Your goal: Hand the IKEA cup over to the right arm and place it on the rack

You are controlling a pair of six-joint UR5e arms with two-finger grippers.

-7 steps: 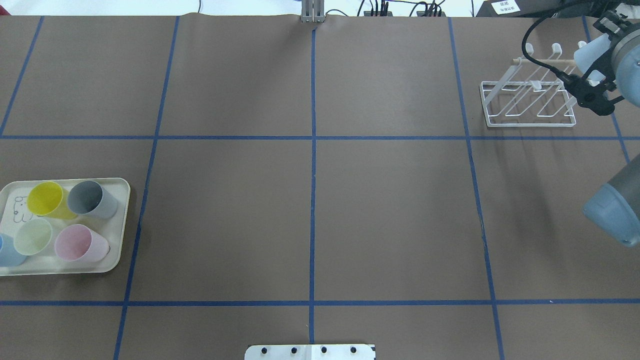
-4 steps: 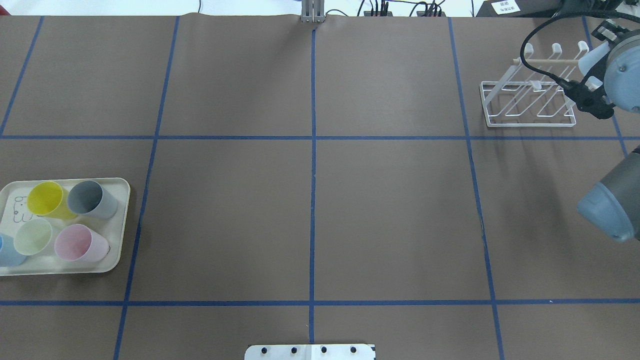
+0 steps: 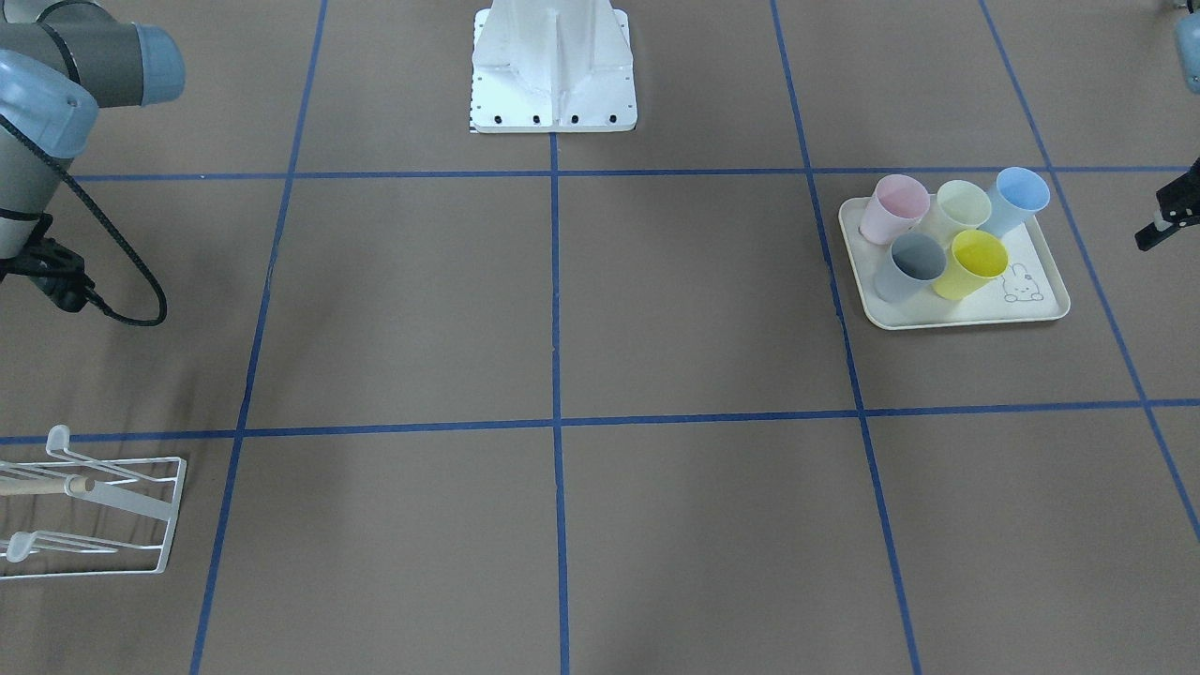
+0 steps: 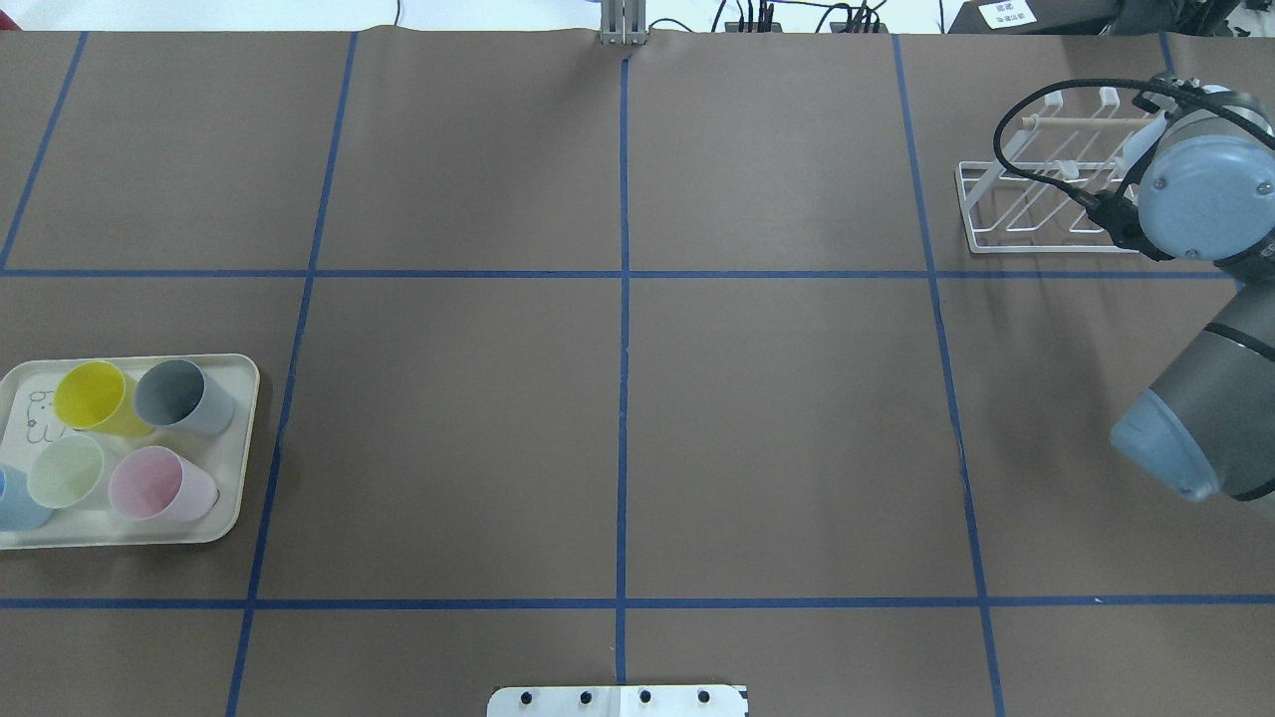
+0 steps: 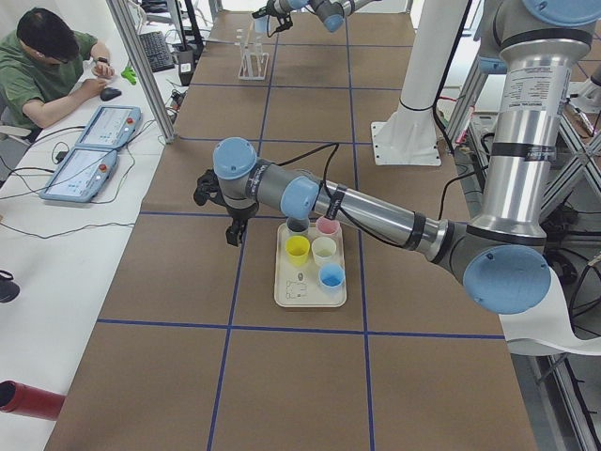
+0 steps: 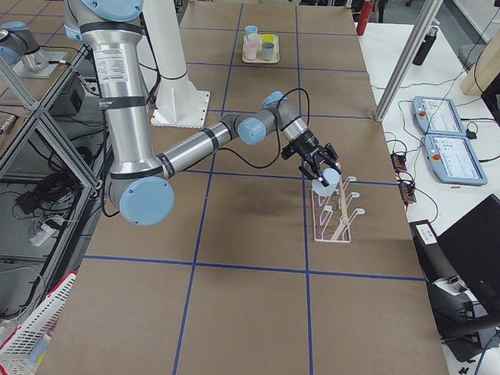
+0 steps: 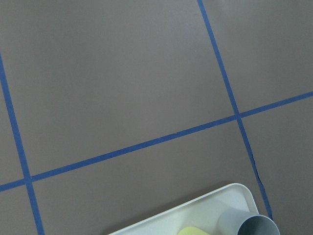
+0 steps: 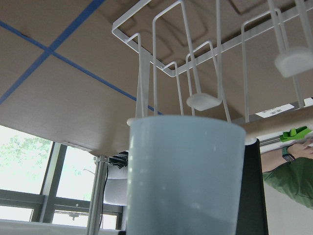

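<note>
Right arm [image 4: 1195, 189] swung cup [image 8: 186, 171] to rack [image 4: 1036, 194], tray [image 4: 231, 448] distant

Five cups [image 3: 975, 265] crowd the cream tray [image 3: 1045, 300]; the rack [image 3: 56, 487] sits well apart.

In the front view the left edge cuts off the rack [image 3: 56, 487]; overhead it cuts off the blue cup [image 4: 15, 501].

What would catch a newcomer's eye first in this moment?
The right gripper, its fingers holding a pale blue cup right at the prongs of the white wire rack, at the far right of the table. Next, the cream tray with five pastel cups standing at its left end.
</note>
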